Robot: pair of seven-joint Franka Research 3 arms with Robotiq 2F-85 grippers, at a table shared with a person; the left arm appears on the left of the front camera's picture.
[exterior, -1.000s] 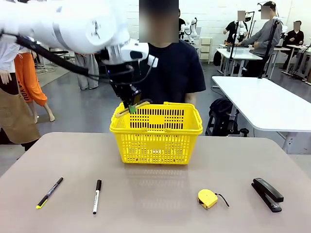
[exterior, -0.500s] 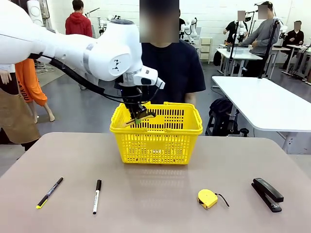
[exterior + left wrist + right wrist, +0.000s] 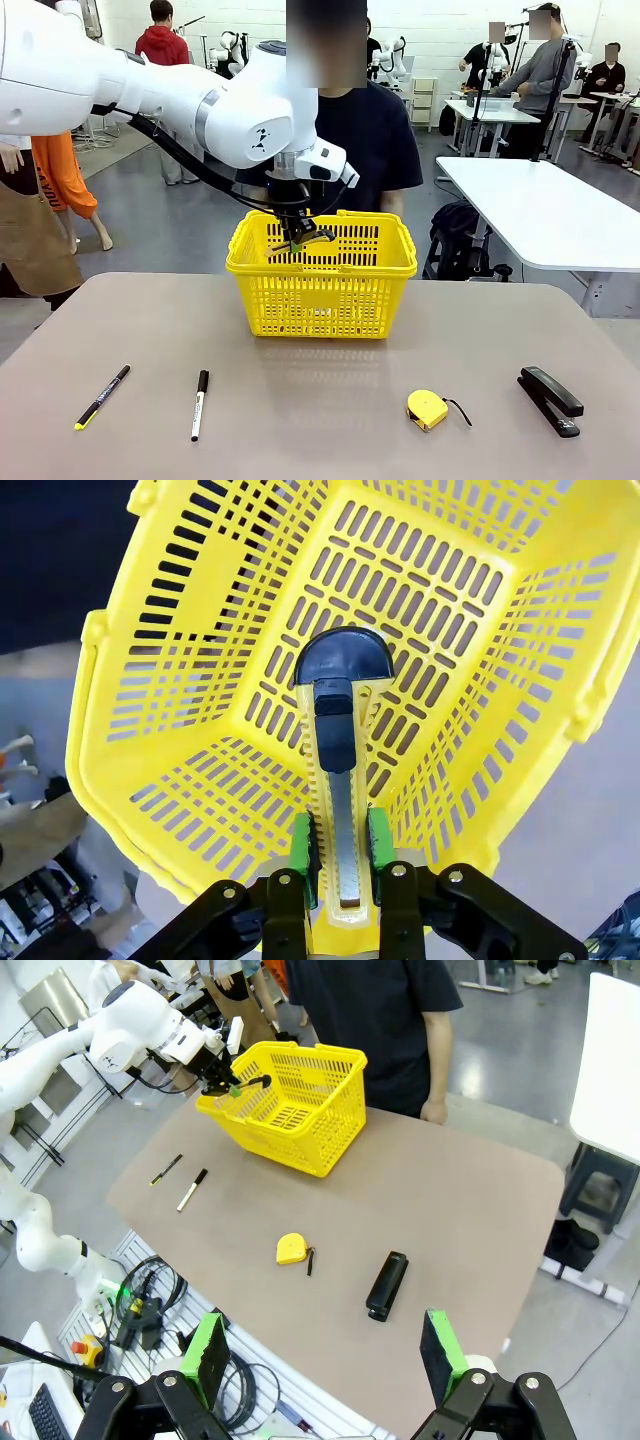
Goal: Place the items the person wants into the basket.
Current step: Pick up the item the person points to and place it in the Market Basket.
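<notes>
Since the earlier front-view frames, the left gripper [image 3: 298,240] has been carried rightward and slightly lower, from the basket's far-left corner to a spot over its open top, just inside the left rim.

Left wrist view: the utility knife [image 3: 338,750] is clamped between the green pads [image 3: 303,855], one pad on each flat side. Its body lies crosswise to the fingers and its black rounded end points out over the lattice floor of the basket [image 3: 320,290]. No contact between knife and basket floor is seen. The knife is judged to be hanging in the air above the interior.

Meaning for the task: the carry is judged to be nearly complete, and the first item is placed for release. A short descent before the jaws are parted would lessen the drop. The near wall and the folded handle lie close to the gripper and should be watched.

On the table [image 3: 300,365], near side, left to right:
- pen [image 3: 102,397], black with yellow tip, untouched
- white marker [image 3: 200,405], just right of the pen
- tape measure [image 3: 427,409], well to the right
- stapler [image 3: 550,400], at the far right

Pen and tape measure are judged to be not yet delivered.

The person [image 3: 370,140] stands at the far side, directly behind the basket.

Right wrist view: the right gripper [image 3: 325,1352] is held high over the near right of the table, its fingers spread wide with nothing between them.
</notes>
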